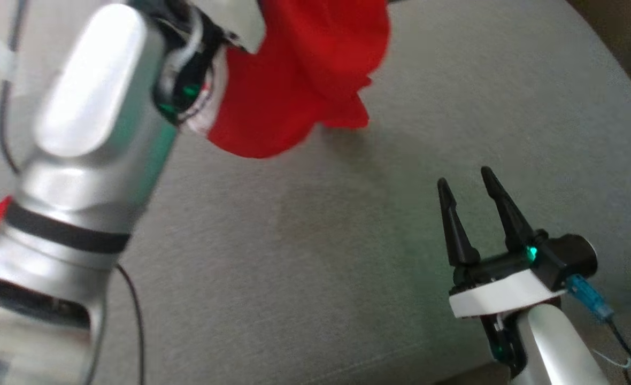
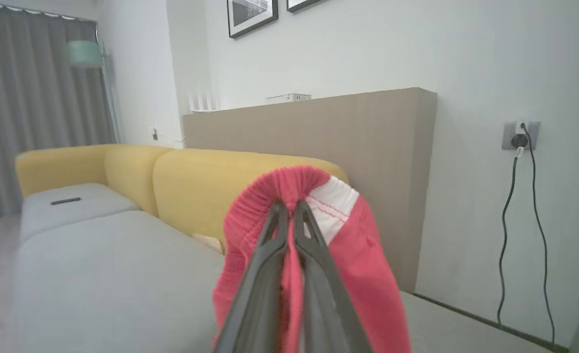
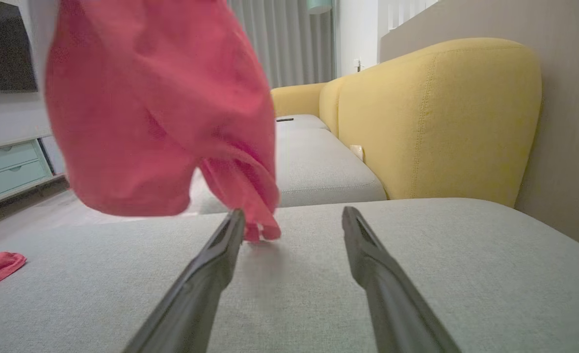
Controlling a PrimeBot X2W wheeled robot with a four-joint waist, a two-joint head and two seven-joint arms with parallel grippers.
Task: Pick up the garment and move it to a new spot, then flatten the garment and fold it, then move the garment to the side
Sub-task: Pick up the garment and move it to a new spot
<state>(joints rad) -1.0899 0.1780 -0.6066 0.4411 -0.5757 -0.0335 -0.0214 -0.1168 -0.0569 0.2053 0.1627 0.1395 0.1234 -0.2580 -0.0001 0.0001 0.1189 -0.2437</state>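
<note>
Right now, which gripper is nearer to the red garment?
Left. The left gripper has its jaws shut on the waistband of the red garment, holding it up over the grey cushion. The right gripper, jaws open, sits apart from it, low over the cushion.

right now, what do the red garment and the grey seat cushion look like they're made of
Red garment: soft matte cloth, likely a light knit; it hangs in loose folds and its gathered band looks ribbed and elastic. Grey seat cushion: matte woven upholstery fabric, going by the fine flecked weave; the filling is hidden.
</note>
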